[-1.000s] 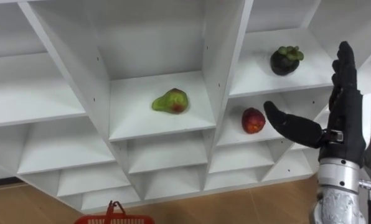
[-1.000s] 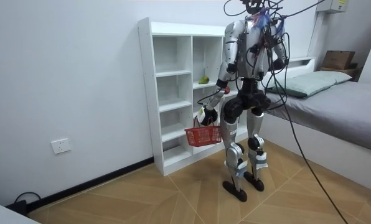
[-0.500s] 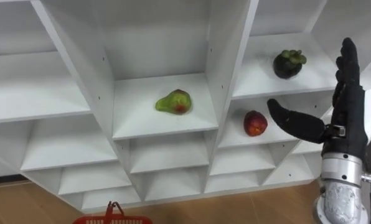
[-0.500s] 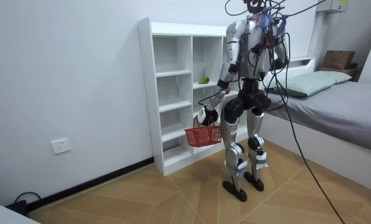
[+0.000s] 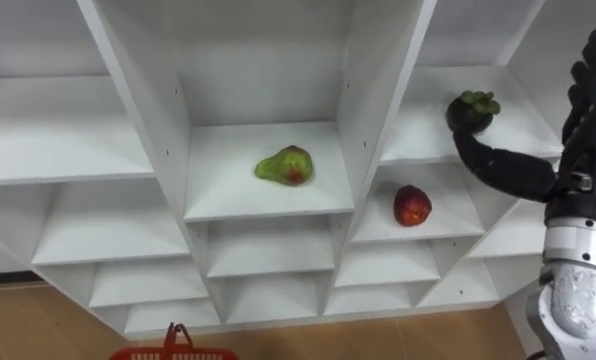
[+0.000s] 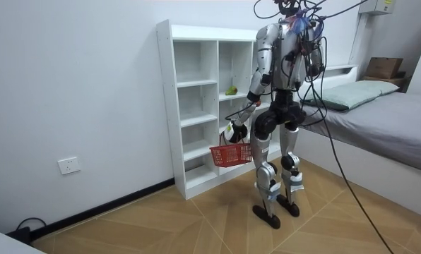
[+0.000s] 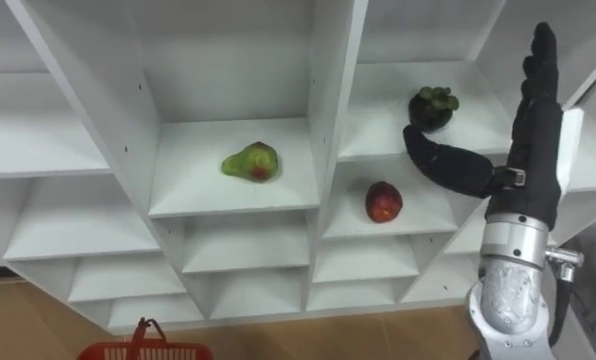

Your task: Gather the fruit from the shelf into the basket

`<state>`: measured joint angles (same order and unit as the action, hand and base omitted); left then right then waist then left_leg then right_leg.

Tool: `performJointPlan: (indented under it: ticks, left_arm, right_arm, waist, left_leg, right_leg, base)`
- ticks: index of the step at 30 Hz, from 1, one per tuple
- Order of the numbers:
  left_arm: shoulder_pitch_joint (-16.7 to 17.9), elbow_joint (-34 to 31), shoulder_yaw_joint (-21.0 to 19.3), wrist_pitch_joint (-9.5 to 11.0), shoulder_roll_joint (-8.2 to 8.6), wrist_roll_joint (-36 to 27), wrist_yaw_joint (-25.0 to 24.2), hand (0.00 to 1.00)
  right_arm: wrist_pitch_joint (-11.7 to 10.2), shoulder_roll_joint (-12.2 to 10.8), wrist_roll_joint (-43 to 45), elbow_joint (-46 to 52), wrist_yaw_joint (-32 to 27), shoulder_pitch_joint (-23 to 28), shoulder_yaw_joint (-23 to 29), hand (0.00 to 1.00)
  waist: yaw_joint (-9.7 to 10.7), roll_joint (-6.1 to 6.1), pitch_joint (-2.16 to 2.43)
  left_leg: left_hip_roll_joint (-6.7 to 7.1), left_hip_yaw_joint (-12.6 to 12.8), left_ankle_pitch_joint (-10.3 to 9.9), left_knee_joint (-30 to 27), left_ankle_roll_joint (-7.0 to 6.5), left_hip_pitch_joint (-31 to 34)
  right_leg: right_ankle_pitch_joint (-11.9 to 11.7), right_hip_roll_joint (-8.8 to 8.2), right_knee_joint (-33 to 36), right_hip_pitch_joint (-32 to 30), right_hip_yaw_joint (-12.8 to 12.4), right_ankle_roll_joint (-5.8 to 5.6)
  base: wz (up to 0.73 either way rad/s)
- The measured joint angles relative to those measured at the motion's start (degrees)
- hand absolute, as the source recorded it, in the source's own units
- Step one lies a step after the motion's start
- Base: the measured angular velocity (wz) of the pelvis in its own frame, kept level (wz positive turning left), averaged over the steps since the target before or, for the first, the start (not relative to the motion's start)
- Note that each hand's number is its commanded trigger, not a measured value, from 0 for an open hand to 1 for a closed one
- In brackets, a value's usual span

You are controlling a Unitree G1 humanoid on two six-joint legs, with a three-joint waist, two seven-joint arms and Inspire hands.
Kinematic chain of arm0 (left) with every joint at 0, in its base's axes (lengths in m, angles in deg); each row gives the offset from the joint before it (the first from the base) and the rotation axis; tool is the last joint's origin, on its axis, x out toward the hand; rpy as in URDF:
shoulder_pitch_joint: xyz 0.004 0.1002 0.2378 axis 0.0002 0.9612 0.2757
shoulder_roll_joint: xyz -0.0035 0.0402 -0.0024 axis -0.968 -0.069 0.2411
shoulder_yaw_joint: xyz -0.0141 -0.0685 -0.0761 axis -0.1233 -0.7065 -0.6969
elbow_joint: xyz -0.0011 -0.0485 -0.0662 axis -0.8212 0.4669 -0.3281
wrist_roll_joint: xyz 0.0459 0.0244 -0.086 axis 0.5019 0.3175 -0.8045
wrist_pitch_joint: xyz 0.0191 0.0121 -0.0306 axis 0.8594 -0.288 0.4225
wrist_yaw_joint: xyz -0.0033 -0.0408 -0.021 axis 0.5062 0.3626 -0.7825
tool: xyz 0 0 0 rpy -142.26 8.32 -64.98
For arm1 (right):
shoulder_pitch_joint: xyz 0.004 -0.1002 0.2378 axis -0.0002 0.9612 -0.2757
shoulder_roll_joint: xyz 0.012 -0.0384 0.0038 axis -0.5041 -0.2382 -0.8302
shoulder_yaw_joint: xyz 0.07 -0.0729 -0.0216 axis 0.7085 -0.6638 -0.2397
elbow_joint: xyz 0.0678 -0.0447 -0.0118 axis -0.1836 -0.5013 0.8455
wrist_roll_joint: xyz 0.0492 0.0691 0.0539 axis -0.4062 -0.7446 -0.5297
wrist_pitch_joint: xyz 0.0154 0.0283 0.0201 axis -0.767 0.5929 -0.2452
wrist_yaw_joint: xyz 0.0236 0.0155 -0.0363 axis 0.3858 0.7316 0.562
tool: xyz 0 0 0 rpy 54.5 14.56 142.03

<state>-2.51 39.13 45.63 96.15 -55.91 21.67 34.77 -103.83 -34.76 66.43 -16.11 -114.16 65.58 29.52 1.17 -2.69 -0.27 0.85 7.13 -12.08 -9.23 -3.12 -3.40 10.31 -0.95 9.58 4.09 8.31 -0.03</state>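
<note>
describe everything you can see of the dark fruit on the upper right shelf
The dark fruit is round and purple-black, with a matt skin and a green leafy cap on top. It looks whole and sits upright on a white shelf in the closet's right column, one level above the red fruit. The right hand is open, fingers straight up, and its thumb tip overlaps the fruit's lower left edge. Whether the thumb actually touches it cannot be told.

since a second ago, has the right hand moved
Yes: the right hand rose; its thumb tip, level with the red fruit before, is now by the mangosteen.
</note>
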Motion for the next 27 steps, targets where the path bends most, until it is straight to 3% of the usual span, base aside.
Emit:
performJointPlan:
  ticks: [6, 13, 27]
  left_arm:
    - [-0.2, 0.0, -1.2, -0.4, -0.10, 0.0, 0.0, 1.00]
    - [-0.2, 0.0, -2.5, -1.6, -0.17, 0.0, -0.3, 1.00]
    - [0.1, -0.5, -3.4, -1.7, -0.16, 0.0, 0.2, 1.00]
  right_arm:
    - [0.1, 0.0, -0.8, -2.0, 1.9, -0.9, 1.5, 0.00]
    - [2.6, 0.0, -0.7, -4.0, 5.0, -1.7, 2.6, 0.00]
    - [3.3, 0.0, -0.7, -6.7, 7.4, -3.8, 3.4, 0.00]
  waist:
    - [0.0, -0.07, 0.03]
    - [0.0, -0.28, 0.10]
    - [-0.7, -0.40, 0.16]
  left_leg:
    - [-0.02, -0.4, 0.0, 0.2, 0.01, 0.0]
    - [0.06, -1.0, 0.0, -0.3, 0.02, 0.7]
    - [0.02, -1.2, 0.1, -0.4, 0.07, 0.5]
  right_leg:
    - [0.0, 0.04, 0.0, -0.1, -0.2, 0.00]
    - [0.0, -0.04, 0.0, -0.3, 0.5, 0.00]
    - [0.0, -0.10, 0.0, 0.0, 1.1, 0.00]
  base:
    - [0.02]
    - [0.04]
    - [0.00]
